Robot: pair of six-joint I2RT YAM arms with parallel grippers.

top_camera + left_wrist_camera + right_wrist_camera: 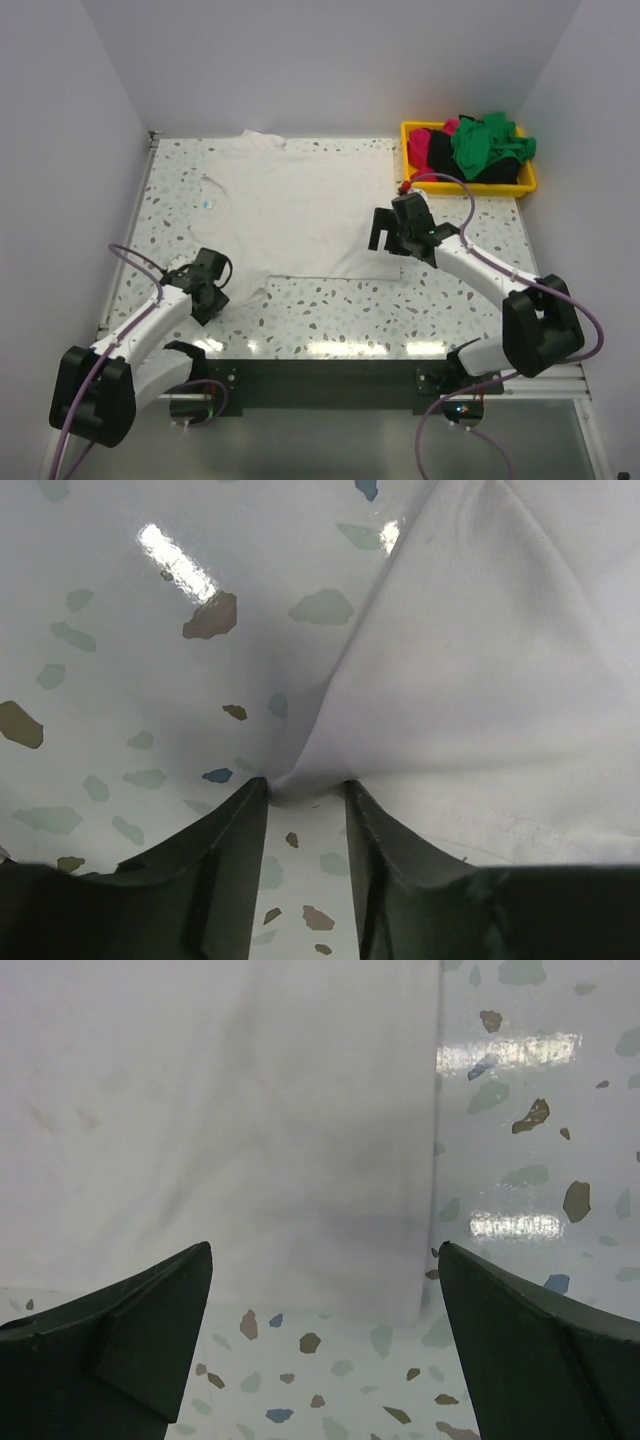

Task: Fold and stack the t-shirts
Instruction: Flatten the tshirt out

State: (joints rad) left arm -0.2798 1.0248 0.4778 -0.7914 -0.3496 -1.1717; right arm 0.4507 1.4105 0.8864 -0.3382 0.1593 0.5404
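I note a speckled terrazzo bench (330,320), plain grey walls (300,60) and a large white cloth t-shirt (300,210) spread flat. The left pincer (305,792) sits low, straddling its corner; I cannot tell if it grips. The right pincer (322,1250) gapes over its edge.

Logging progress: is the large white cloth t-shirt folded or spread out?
Spread out. The large white cloth t-shirt lies flat and open across the speckled table, with both sleeves sticking out and no fold visible.
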